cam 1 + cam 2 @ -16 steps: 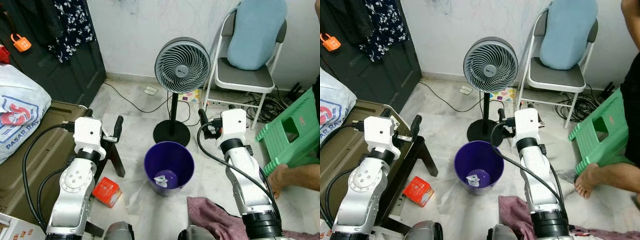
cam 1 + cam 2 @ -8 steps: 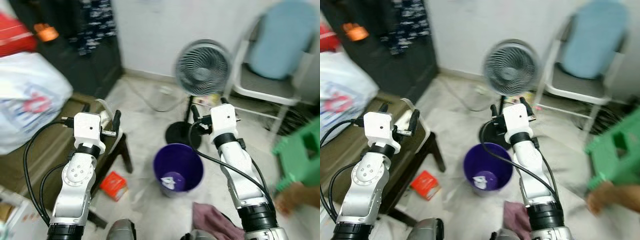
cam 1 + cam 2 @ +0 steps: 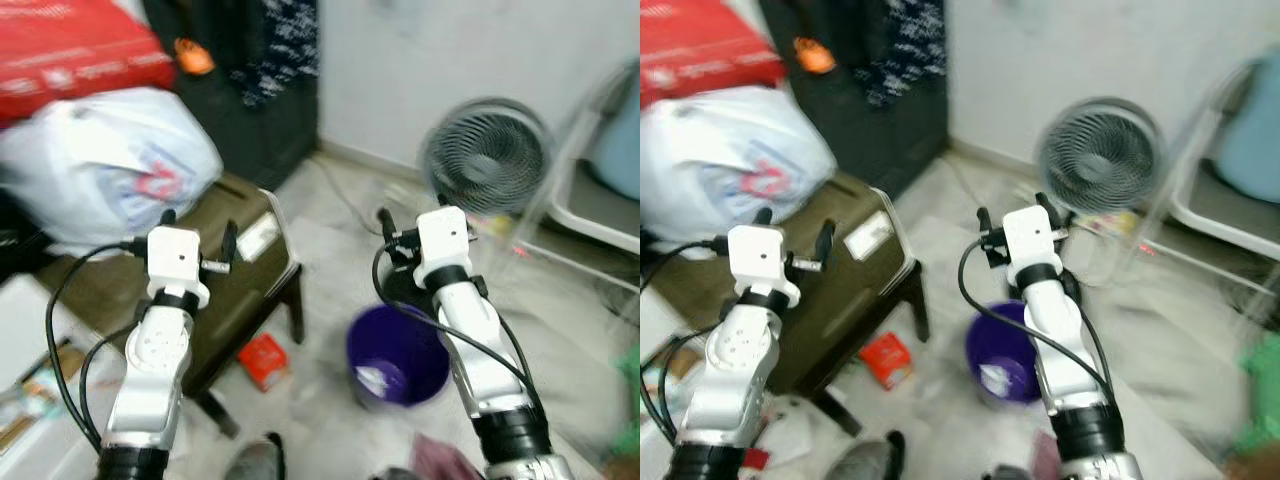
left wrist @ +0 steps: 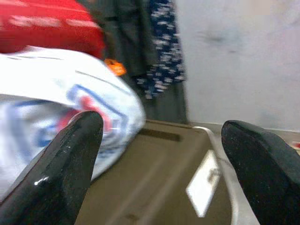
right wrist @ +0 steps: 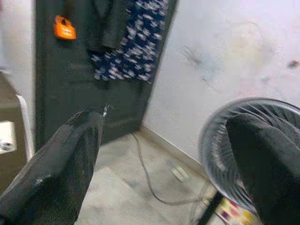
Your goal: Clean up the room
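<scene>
Head views are blurred. A purple bin (image 3: 397, 357) is seen on the pale floor, with a scrap of white litter (image 3: 371, 379) lying inside it. A small red box (image 3: 264, 361) lies on the floor just beside the bin, on the robot's left of it, near the leg of a low brown table (image 3: 240, 290). A white plastic bag (image 3: 110, 165) with red and blue print rests on the table, further from the bin. A grey fan (image 3: 486, 155) stands beyond the bin, against the wall.

The left gripper (image 4: 161, 164) is held raised above the brown table, its fingers spread wide apart with nothing between them. The right gripper (image 5: 173, 159) is held raised above the far side of the bin, pointed toward the fan and a dark door (image 5: 89, 70); its fingers are likewise spread wide and nothing is gripped.
</scene>
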Available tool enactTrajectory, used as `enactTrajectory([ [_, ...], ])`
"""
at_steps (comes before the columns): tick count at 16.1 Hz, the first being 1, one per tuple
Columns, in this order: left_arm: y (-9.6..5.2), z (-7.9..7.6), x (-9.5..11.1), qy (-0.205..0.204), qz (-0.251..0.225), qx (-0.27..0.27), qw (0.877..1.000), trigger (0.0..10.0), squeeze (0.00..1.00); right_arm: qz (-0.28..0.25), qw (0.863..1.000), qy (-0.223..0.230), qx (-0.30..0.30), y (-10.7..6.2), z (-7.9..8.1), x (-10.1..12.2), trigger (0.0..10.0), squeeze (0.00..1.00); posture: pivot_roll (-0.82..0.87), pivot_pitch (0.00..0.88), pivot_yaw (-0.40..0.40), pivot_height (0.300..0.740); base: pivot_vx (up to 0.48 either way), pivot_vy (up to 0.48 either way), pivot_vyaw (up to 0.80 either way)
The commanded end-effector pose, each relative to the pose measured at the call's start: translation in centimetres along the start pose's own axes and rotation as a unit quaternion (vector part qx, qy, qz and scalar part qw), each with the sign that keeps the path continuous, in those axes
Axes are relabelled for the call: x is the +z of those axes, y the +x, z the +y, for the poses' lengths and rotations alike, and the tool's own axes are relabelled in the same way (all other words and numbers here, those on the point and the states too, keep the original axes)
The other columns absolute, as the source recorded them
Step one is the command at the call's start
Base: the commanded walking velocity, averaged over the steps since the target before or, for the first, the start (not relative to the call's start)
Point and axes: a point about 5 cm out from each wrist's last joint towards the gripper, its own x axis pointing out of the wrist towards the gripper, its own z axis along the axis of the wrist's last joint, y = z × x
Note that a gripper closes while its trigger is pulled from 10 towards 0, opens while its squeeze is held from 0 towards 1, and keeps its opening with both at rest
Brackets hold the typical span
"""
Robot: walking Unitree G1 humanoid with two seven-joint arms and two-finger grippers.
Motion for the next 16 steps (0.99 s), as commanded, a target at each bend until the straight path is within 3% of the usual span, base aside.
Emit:
enactTrajectory([
  [1,0.27,0.41,-0.17,0.012,0.005,0.02,1.0,10.0,0.0,-0.007,1.0,0.0,0.0,0.15,0.09,0.27,10.0,0.0,-0.14,0.0,0.036,0.74,0.0,0.0,0.8],
  [11,0.29,0.92,-0.86,0.014,0.025,0.065,0.997,10.0,0.0,-0.002,1.0,0.005,0.011,0.9,0.28,-0.06,10.0,0.0,-0.11,0.0,0.012,0.74,0.0,0.0,0.8],
  [16,0.57,0.75,-0.65,0.007,0.022,0.061,0.998,10.0,0.0,-0.009,1.0,0.006,0.004,0.9,0.03,0.12,10.0,0.0,-0.13,0.0,0.02,0.74,0.0,0.0,0.8],
])
